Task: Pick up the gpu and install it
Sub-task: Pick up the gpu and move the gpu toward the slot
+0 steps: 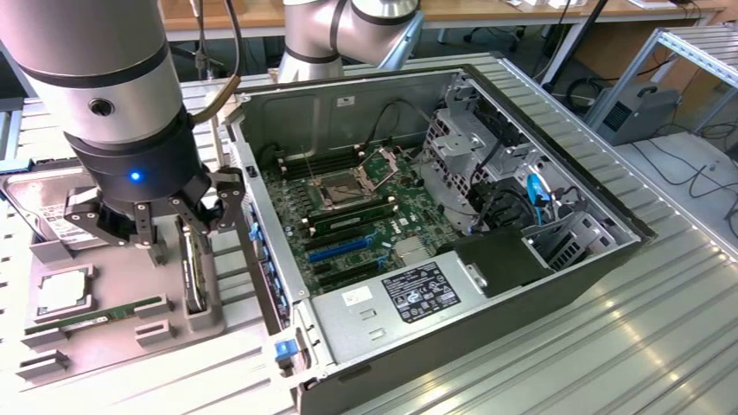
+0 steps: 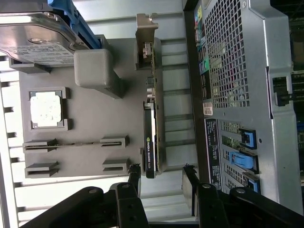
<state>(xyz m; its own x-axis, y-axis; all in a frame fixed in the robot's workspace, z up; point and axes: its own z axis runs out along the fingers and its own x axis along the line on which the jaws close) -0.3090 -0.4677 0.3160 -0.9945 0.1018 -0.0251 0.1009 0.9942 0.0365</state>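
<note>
**Sam:** This looks like a workshop. There is a ribbed metal desk point(image 1: 623, 346), and more benches stand far back. What is on the desk?

**Mia:** A big open computer case point(image 1: 334, 104) sits in the middle of the exterior view. A gray tray point(image 1: 121, 264) with parts in it lies in the lower left of that view.

**Sam:** Where is the gpu?

**Mia:** The gpu point(image 2: 150, 137) is in the tray, on the side close to the case. It stands up on its thin edge in a slot. A hard drive point(image 2: 33, 38) lies in the same tray, well away from it.

**Sam:** And the hand?

**Mia:** The hand point(image 2: 162, 173) hangs right over the tray and holds nothing. Its fingers point(image 2: 135, 178) are wide apart. In the wrist view there is one finger on each side of the card's near end. I can't tell if they touch it yet.

**Sam:** Will the card be hard to lift?

**Mia:** I think it is light and stiff, like a thin board. It won't bend or flop. But I think it breaks easily, because it has tiny parts on it. The shiny metal end looks slippery too.

**Sam:** So where is it best to hold it?

**Mia:** I would pinch its two flat sides, about where the black block is. That part looks strong. The squeeze should be soft and the lift straight, because I think a tilt could jam it in the slot.
</note>
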